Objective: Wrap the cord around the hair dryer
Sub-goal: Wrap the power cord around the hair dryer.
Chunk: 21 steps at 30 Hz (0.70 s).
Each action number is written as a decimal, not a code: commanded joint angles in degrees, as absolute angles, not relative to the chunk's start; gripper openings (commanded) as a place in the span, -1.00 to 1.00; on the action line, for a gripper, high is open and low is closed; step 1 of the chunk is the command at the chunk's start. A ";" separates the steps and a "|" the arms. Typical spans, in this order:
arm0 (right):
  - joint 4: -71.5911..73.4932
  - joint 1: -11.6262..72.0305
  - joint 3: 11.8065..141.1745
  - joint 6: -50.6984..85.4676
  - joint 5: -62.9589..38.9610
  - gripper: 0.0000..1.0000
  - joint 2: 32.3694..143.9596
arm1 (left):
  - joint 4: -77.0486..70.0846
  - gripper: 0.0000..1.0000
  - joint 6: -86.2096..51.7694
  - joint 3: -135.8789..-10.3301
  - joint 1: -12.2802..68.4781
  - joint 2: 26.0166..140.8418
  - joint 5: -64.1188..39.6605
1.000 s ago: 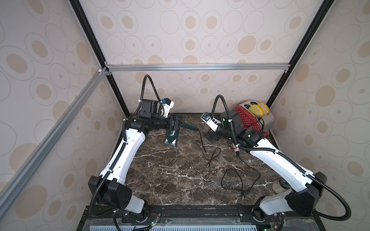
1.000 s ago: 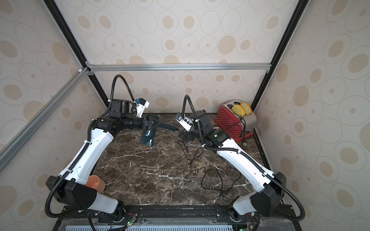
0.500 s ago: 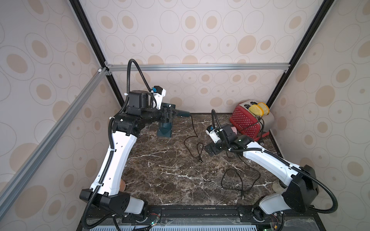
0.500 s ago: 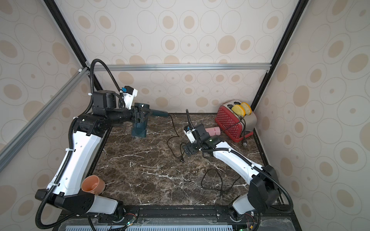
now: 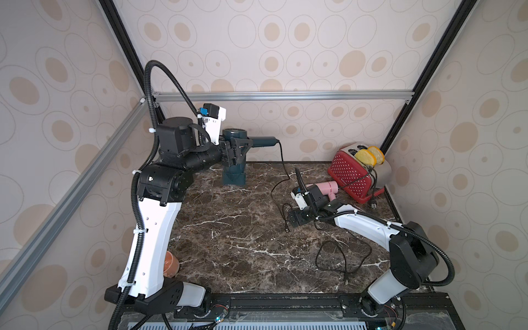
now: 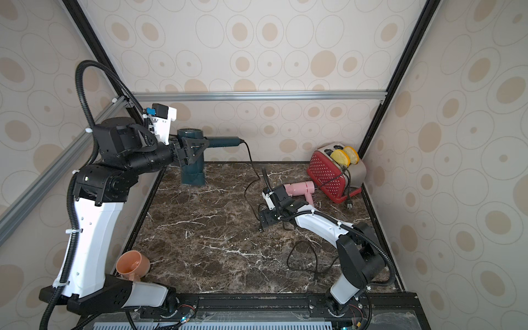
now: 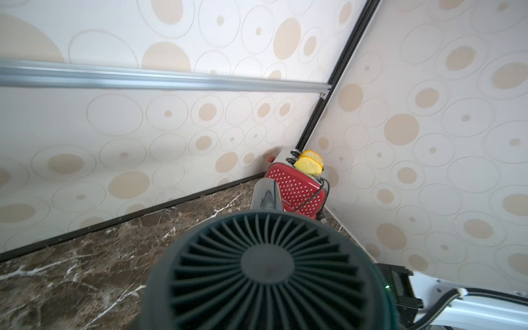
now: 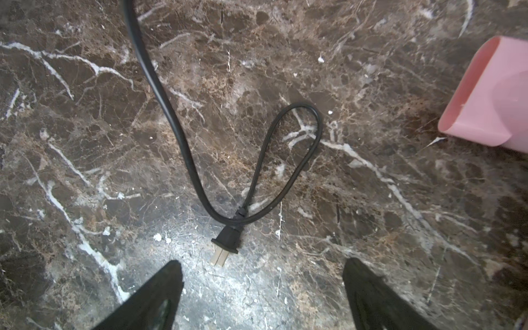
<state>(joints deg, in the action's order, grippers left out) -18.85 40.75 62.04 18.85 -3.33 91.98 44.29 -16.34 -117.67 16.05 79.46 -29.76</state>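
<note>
A dark teal hair dryer [image 5: 234, 175] [image 6: 193, 171] stands nozzle down at the table's back left, its handle pointing right. My left gripper [image 5: 237, 148] [image 6: 194, 148] is shut on its barrel. In the left wrist view the dryer's rear grille [image 7: 268, 268] hides the jaws. A black cord [image 5: 281, 168] [image 6: 251, 168] hangs from the handle's end to the table, curls into a small loop [image 8: 288, 148] and ends in a plug [image 5: 286, 229] [image 8: 227, 238]. My right gripper [image 5: 295, 218] [image 6: 267, 218] [image 8: 263, 263] hovers open just over the plug, holding nothing.
A pink hair dryer [image 5: 325, 187] [image 8: 485, 97] lies right behind my right wrist. A red toaster [image 5: 351, 174] [image 7: 294, 188] with yellow bread fills the back right corner. Another black cord [image 5: 343, 257] loops at the front right. An orange cup [image 6: 133, 265] sits by the left arm's base.
My left arm has carried the teal dryer up and back to the left, drawing the cord out. My right gripper has left the dryer and dropped forward over the plug.
</note>
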 commanded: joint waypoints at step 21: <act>-9.89 40.60 47.48 34.19 1.44 0.62 77.70 | 31.12 -1.00 -16.39 -124.18 21.18 80.03 -24.56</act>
